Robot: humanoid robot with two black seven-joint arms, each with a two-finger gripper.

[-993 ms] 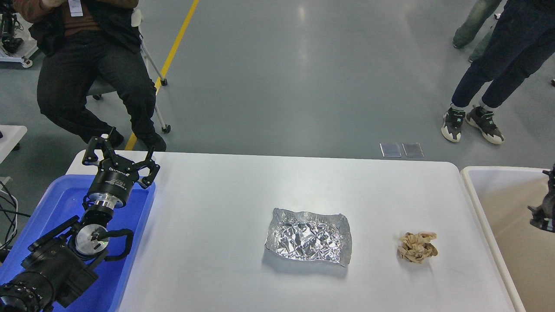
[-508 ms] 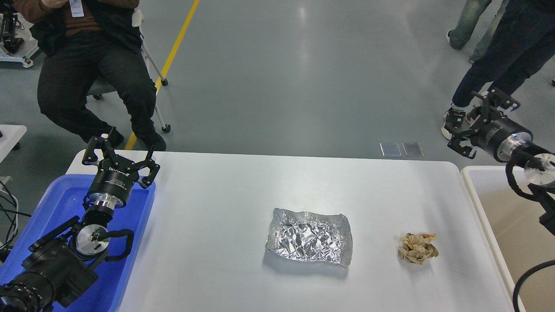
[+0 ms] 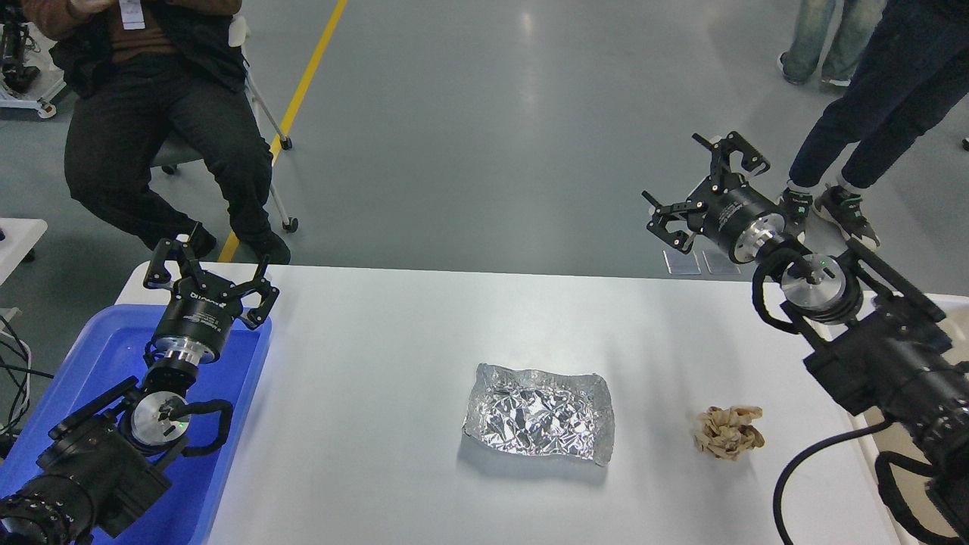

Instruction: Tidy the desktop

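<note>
The white desktop fills the lower middle of the head view. A crumpled sheet of silver foil lies on it near the centre. A crumpled wad of brown paper lies to the right of the foil. My left gripper is open and empty, held above the far edge of the blue bin at the left. My right gripper is open and empty, raised above the desktop's far right edge, well behind the brown paper.
A beige-white tub stands at the right, mostly hidden by my right arm. A seated person is behind the left corner. Another person stands behind the right corner. A yellow floor line runs back.
My right arm has swung in from the right edge, up and to the left, over the desktop's far right corner. The left arm, foil and paper have not moved.
</note>
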